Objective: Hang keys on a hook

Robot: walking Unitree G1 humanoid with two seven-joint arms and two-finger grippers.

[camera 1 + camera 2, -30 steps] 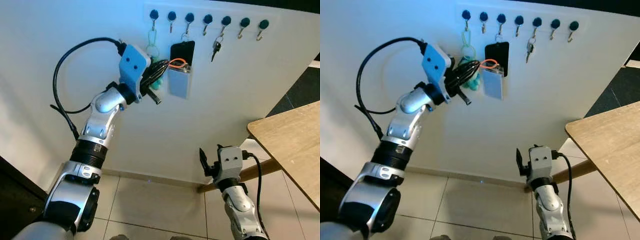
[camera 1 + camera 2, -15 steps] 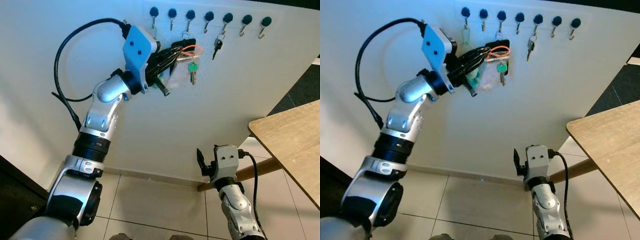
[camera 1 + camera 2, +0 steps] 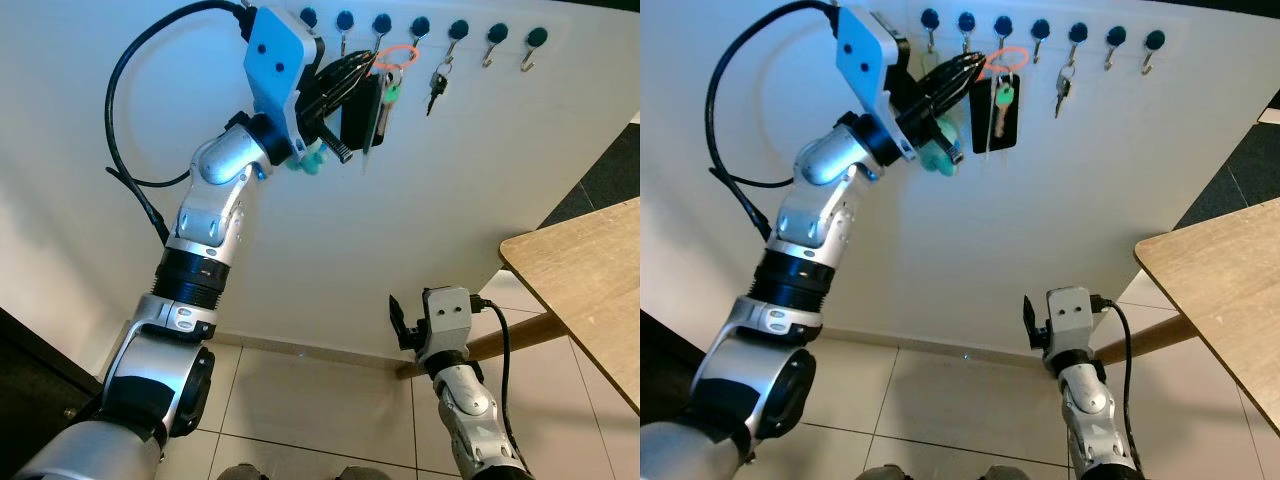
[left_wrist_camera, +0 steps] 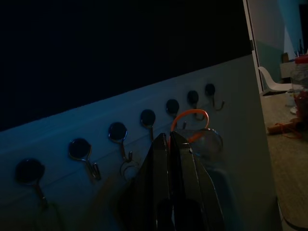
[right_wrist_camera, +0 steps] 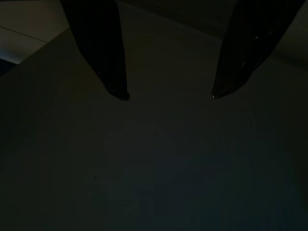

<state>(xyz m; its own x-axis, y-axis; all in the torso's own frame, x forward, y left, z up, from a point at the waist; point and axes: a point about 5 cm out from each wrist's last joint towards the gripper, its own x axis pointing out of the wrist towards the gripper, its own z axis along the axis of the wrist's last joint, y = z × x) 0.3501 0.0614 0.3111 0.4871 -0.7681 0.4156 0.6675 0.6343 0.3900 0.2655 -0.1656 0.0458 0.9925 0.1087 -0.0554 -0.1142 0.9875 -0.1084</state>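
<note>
My left gripper (image 3: pixel 370 63) is raised to the row of dark-knobbed hooks (image 3: pixel 420 26) on the white wall and is shut on an orange key ring (image 3: pixel 396 54). A green key (image 3: pixel 392 92) dangles from the ring. The ring sits just under the third and fourth hooks; I cannot tell whether it touches either. In the left wrist view the shut fingers (image 4: pixel 161 159) point at the hook row (image 4: pixel 148 119), with the orange ring (image 4: pixel 192 115) beyond their tips. My right gripper (image 5: pixel 166 96) hangs open, low at about table-top height.
A black card holder (image 3: pixel 358 112) hangs under the third hook, close behind my left fingers. A teal keychain (image 3: pixel 308 162) hangs below the first hook, and another key (image 3: pixel 436 86) on the fifth. A wooden table (image 3: pixel 590 270) stands at the right. The floor is tiled.
My left gripper has risen and reached right with the orange ring, from below the hook row up to just under the hooks. The right arm has stayed low.
</note>
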